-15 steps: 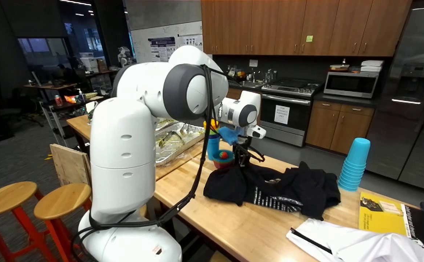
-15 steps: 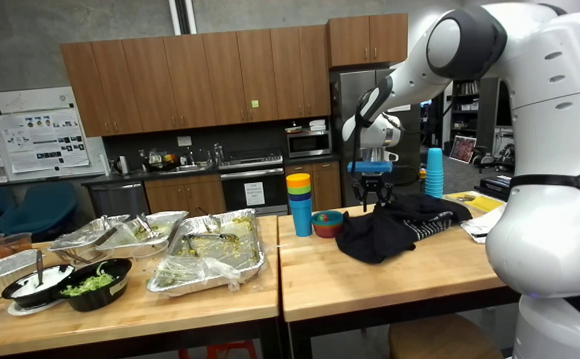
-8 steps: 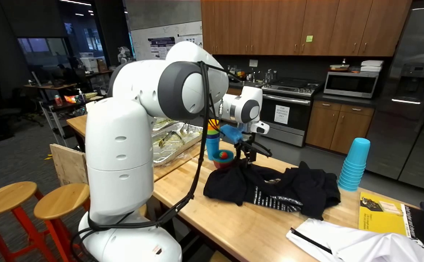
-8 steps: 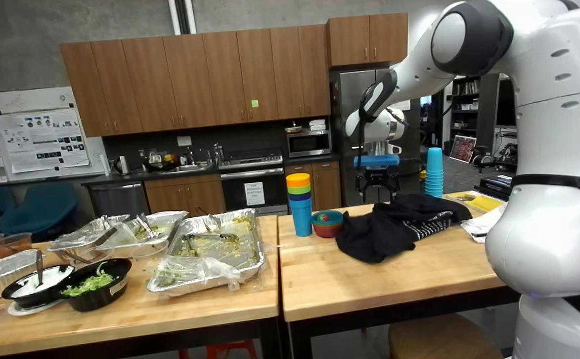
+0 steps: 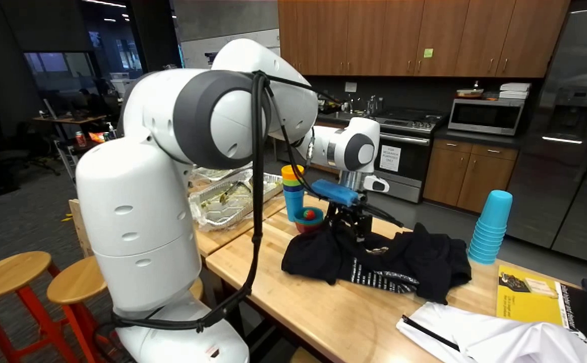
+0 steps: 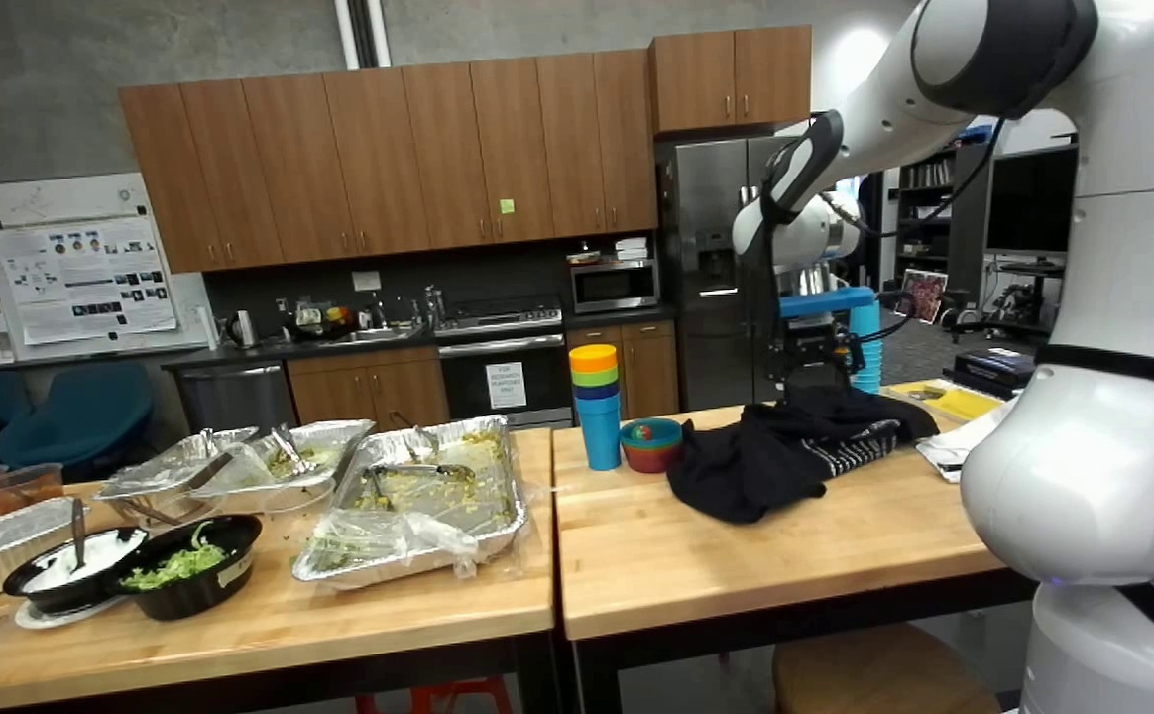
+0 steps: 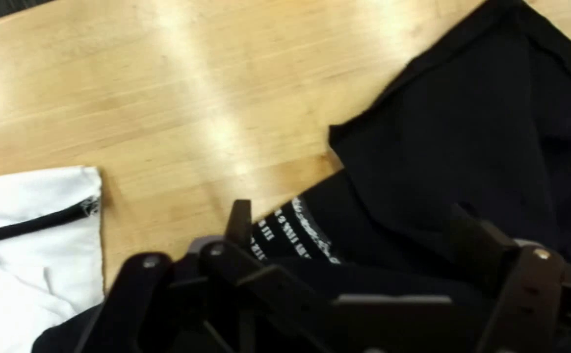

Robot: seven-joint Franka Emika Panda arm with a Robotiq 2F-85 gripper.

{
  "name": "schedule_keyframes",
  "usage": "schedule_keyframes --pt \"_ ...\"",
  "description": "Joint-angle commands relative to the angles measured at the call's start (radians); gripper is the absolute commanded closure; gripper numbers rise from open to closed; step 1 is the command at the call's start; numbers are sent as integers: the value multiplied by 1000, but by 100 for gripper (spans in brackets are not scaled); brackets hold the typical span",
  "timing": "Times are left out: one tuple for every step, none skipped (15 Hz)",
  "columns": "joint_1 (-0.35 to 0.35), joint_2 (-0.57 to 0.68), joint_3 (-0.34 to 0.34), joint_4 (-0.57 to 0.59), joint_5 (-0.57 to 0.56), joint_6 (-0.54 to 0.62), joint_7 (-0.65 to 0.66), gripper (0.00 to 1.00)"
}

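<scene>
A crumpled black garment [image 5: 313, 257] with white lettering lies on the wooden table [image 5: 324, 322]. Above its rear part hangs my gripper [image 5: 346, 233], pointing down; from the exterior views I cannot tell whether the fingertips touch the cloth. In the wrist view the jaws stand wide apart, with nothing gripped between the fingers [image 7: 239, 220]. Dark folds of the garment [image 7: 437, 147] and part of its lettering show between and beyond them. Beside the garment sit stacked teal and red bowls [image 6: 651, 458] with a strawberry [image 5: 309, 215] inside.
Next to the bowls stands a multicoloured cup stack [image 6: 597, 416]. Light blue stacked cups [image 5: 490, 227] rise at the garment's far end. A white cloth [image 5: 505, 335] with a black strip and a yellow book [image 5: 528, 302] lie nearby. Foil trays [image 6: 498, 535] cover the adjoining table.
My gripper has moved away from the bowls, along the garment toward the light blue cups, and turned somewhat. Its fingers have spread wider. The garment appears unmoved.
</scene>
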Motion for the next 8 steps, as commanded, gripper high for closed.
schedule_keyframes --pt "-37 -125 -26 -157 -48 51 -142 0" --pt "-46 -143 -32 -186 -48 61 -182 0" --pt "-51 -160 -36 -219 -48 71 -220 0" --pt "-53 -181 -39 -256 -53 82 -293 0" --pt "-54 -196 -42 -288 -43 88 -347 0" --pt "-51 -203 -41 -312 -58 81 -402 0" --pt "-48 -211 -40 -341 -61 89 -449 0" --pt "-53 -156 -39 -268 -38 62 -375 0"
